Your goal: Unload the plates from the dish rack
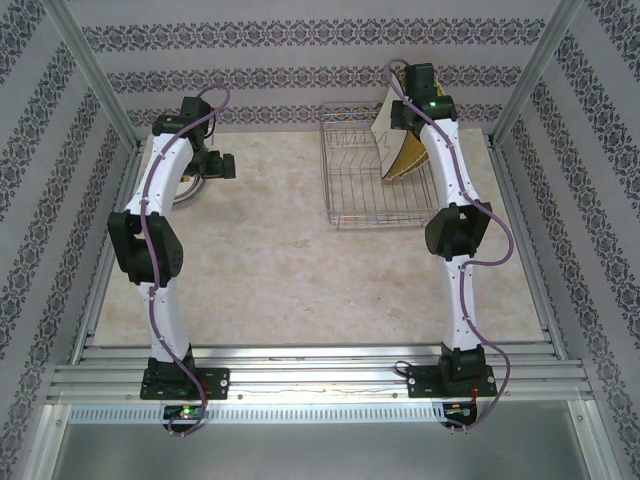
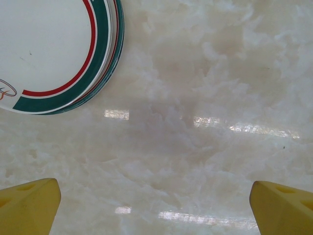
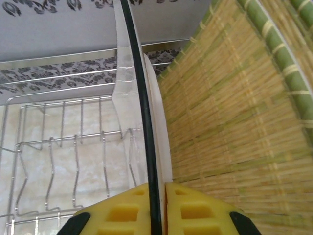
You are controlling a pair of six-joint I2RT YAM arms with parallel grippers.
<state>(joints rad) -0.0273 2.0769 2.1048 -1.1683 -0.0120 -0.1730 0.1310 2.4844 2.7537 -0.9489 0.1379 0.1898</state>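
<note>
The white square plate with a thin black rim stands on edge in the dish rack. My right gripper is shut on the rim of this plate. Right beside it lean the yellow woven square plates, the outer one with a green stripe. From above, my right gripper is at the rack's far right corner. My left gripper is open over bare table, nothing between its fingertips. A stack of round plates, the top one green-banded, lies just ahead and to the left of it.
The rack's empty wire prongs fill its left part. The round-plate stack lies at the table's far left, partly behind the left arm. The patterned back wall stands close behind the rack. Marble tabletop spreads between the arms.
</note>
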